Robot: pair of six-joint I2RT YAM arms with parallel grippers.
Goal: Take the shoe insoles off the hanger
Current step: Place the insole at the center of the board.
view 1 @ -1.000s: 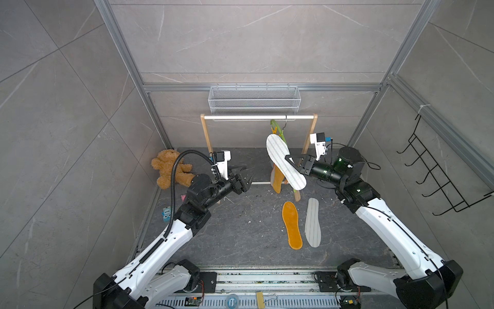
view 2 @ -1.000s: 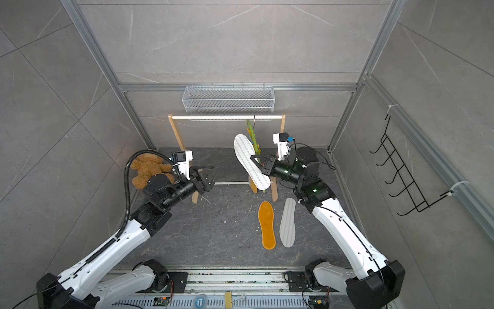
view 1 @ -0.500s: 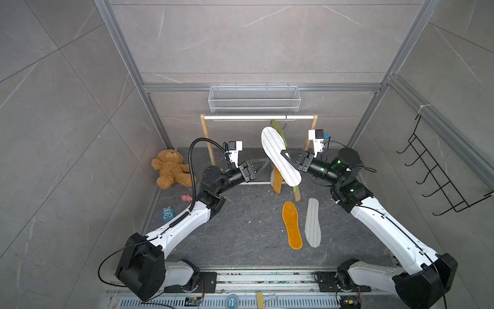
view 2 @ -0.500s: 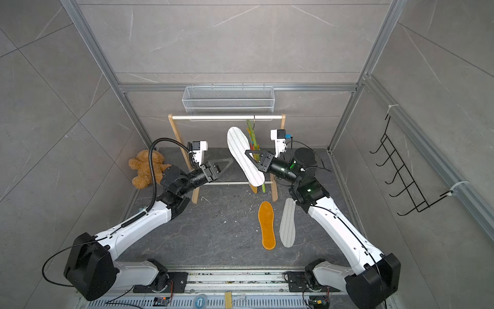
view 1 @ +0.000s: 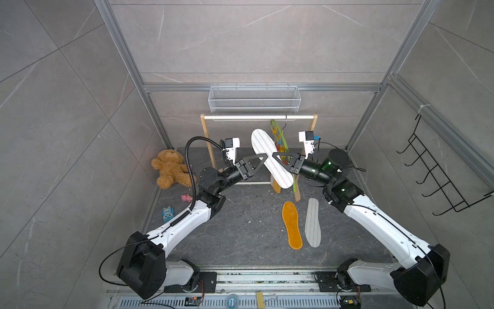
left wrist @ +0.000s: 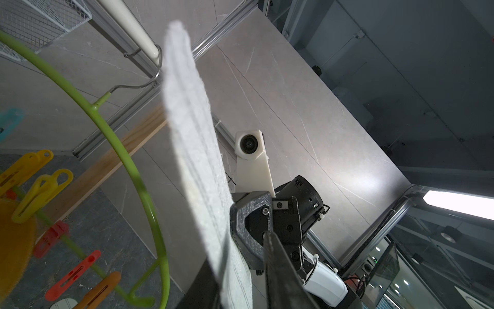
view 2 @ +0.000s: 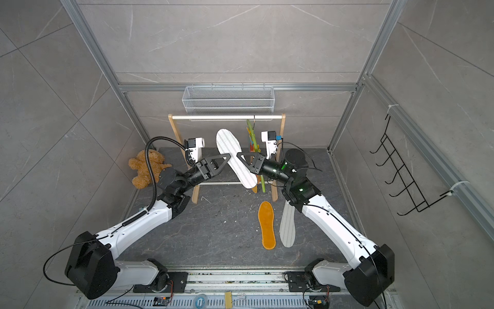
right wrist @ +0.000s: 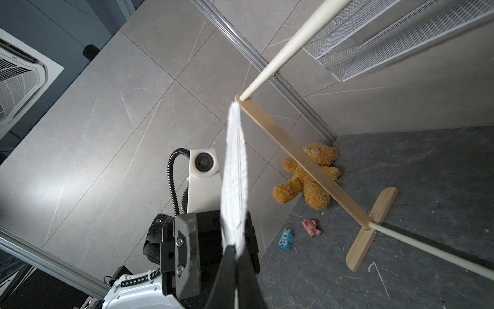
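Insole: striped insole (view 1: 270,149) in mid-air, just left of the hanger (left wrist: 117,144).
Long axis: steeply tilted, far end up.
Right gripper (view 1: 274,155): clamped on its middle from the right.
Left gripper (view 1: 263,157): jaws around that middle from the left; grip cannot be told.

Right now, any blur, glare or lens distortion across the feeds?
Both top views: sharp, evenly lit, frame posts straight, no bowing. Left wrist: teal clip blurred, ceiling lamp blown out. Right wrist: white insole crisp, soft glare patch on wall tile.
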